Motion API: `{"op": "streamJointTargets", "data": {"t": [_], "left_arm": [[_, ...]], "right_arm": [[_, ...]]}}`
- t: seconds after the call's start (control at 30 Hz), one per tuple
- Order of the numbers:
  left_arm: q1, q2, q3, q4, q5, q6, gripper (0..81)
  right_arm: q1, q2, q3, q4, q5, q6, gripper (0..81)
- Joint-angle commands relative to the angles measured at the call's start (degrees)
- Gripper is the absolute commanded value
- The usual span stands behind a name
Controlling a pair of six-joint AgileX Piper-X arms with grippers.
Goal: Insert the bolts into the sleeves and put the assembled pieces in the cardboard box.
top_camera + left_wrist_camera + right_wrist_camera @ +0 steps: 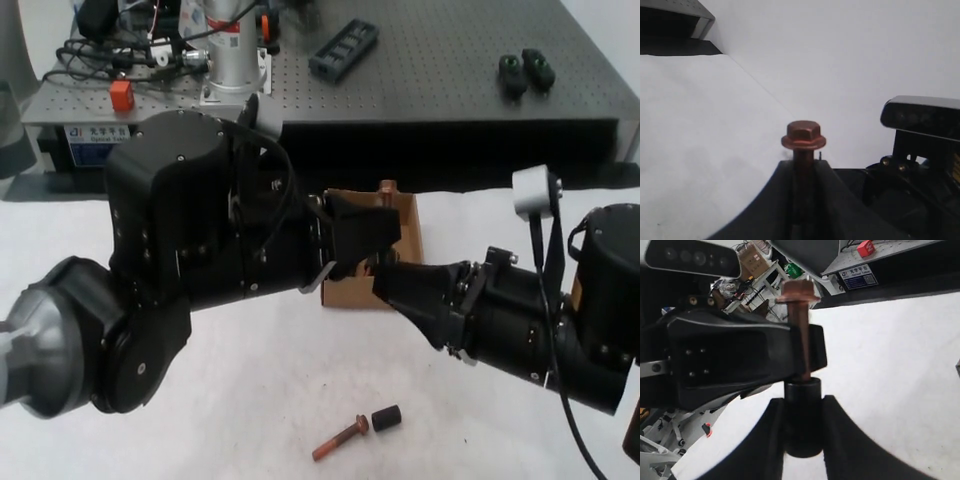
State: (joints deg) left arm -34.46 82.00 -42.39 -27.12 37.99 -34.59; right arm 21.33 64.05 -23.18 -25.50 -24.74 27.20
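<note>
The left gripper [803, 169] is clamped on the shank of a copper bolt [803, 136], which stands upright: long axis vertical, hexagonal flanged head on top and clear of the fingers, threaded end pointing down. Directly beneath it, the right gripper [804, 403] pinches a black sleeve [802, 427], also on end, its open top facing the bolt's tip. The tip meets that opening, but whether it has entered cannot be told. In the high view the pair hangs above the front of the cardboard box [408, 240]. On the white cloth [230, 400] nearer the camera, a second bolt [338, 439] lies flat on a diagonal, its head just beside a loose sleeve [386, 418].
</note>
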Motion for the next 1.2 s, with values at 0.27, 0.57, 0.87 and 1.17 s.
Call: {"op": "streamJointTargets", "data": {"t": [0.27,0.57,0.87,1.17], "left_arm": [[-0.01,-0.4,-0.26,14.01,-4.8,7.96,47.6],[-2.01,8.02,-9.67,45.26,-13.09,34.99,34.7],[-6.57,21.22,-25.21,65.69,-22.83,47.43,34.7],[-7.01,26.18,-27.79,67.74,-23.63,52.81,34.7]], "right_arm": [[-10.51,9.69,-12.04,11.93,13.66,-11.44,2.9],[-11.99,38.92,-45.89,38.73,19.06,-23.95,2.9],[-11.84,57.07,-67.87,58.91,20.32,-24.46,2.4],[-11.98,57.76,-69.22,61.46,18.8,-24.46,37.9]]}}
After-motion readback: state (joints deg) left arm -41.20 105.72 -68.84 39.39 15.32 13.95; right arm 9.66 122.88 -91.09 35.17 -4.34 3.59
